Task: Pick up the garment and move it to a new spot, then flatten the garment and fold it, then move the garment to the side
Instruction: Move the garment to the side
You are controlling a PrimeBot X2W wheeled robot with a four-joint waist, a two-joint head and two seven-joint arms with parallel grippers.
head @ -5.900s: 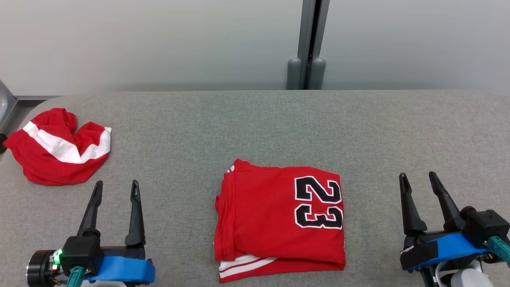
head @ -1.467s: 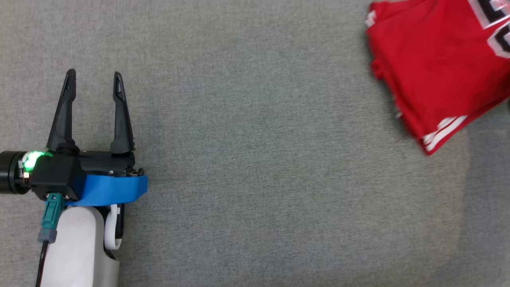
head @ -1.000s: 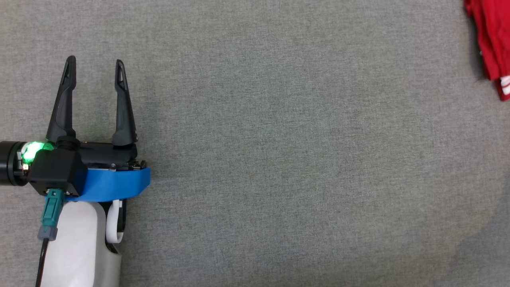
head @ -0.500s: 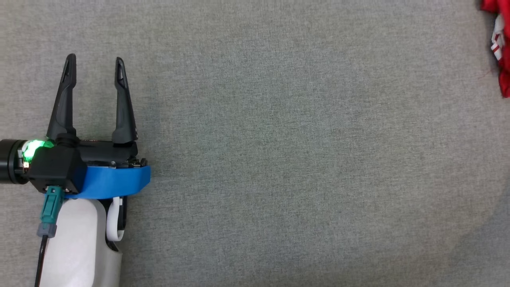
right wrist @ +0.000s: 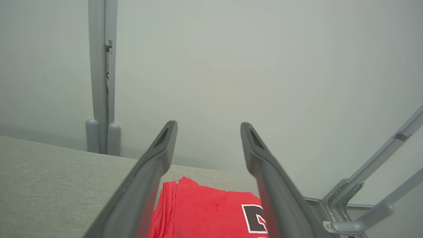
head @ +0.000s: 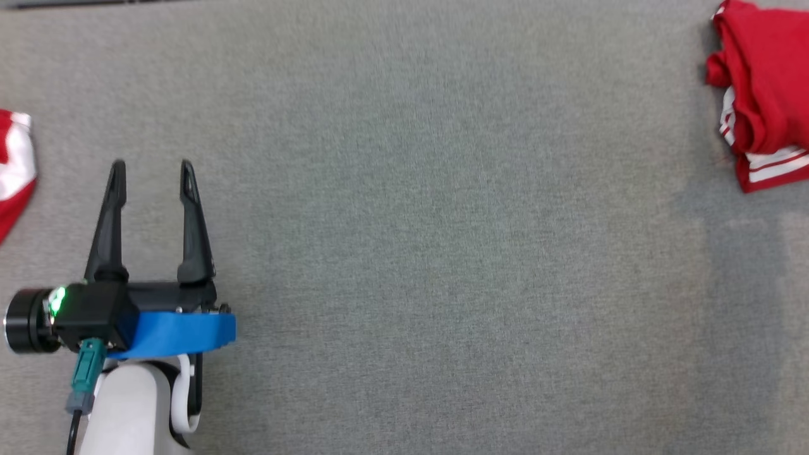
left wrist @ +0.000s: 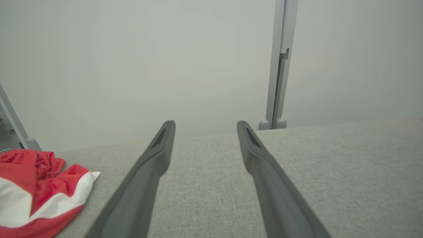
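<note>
Head view: the left tool (head: 152,165) is seen at the lower left over the grey desk (head: 442,253), its fingers spread apart. The folded red garment (head: 765,69) is laid at the upper right edge. A crumpled red-and-white cloth (head: 14,167) is cut off at the left edge. In the right wrist view, the right tool (right wrist: 208,125) is likewise held apart, and the garment is framed between its fingers at the bottom.
</note>
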